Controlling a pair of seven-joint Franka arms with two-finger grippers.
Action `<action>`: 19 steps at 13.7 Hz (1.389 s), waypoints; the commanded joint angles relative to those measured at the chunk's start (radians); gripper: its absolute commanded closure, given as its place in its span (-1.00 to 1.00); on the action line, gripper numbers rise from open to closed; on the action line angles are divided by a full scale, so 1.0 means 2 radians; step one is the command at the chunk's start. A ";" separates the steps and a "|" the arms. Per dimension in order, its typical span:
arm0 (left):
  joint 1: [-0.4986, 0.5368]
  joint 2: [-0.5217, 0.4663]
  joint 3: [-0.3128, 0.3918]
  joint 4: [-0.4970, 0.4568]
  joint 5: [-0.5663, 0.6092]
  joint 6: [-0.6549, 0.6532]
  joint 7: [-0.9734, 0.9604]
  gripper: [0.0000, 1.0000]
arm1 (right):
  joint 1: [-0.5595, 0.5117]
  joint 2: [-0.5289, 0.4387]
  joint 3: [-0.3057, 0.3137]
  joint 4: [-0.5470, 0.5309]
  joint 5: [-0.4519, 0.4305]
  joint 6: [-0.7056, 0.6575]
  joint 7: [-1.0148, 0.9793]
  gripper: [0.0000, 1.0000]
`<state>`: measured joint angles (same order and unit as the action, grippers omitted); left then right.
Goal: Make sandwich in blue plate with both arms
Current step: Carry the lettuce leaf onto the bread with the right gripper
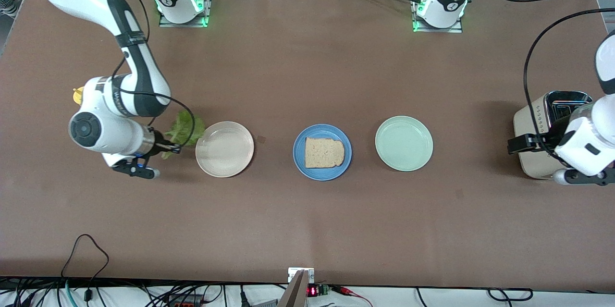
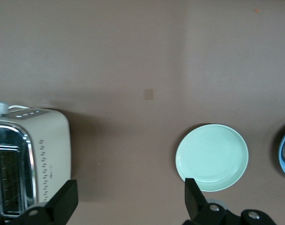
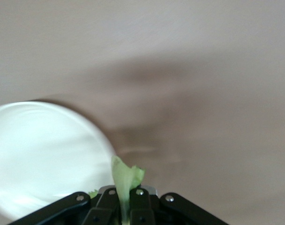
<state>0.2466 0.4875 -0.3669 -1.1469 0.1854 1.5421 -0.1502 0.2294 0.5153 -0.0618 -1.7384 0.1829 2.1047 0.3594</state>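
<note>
Brown desk (image 1: pixel 307 230), three plates lined up. Right claw (image 1: pixel 174 146) pinches lettuce (image 1: pixel 185 129) beside the cream plate (image 1: pixel 224 149) (presumably heading for the bread (image 1: pixel 325 153) on the blue plate (image 1: pixel 322 171)). Left claw (image 2: pixel 128 201) waits wide over the toaster (image 1: pixel 528 127).

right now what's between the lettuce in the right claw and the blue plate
The cream plate sits between the lettuce and the blue plate; the front view shows it.
</note>
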 commanded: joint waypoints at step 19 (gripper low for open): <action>-0.096 -0.110 0.145 -0.121 -0.093 0.015 0.013 -1.00 | 0.218 0.170 0.004 0.184 0.220 0.172 0.492 1.00</action>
<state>0.0648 0.2904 -0.0865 -1.3660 0.0202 1.5642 -0.1337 0.6419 0.8164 -0.0512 -1.4123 0.6040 2.4074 1.3001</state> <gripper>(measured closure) 0.000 0.956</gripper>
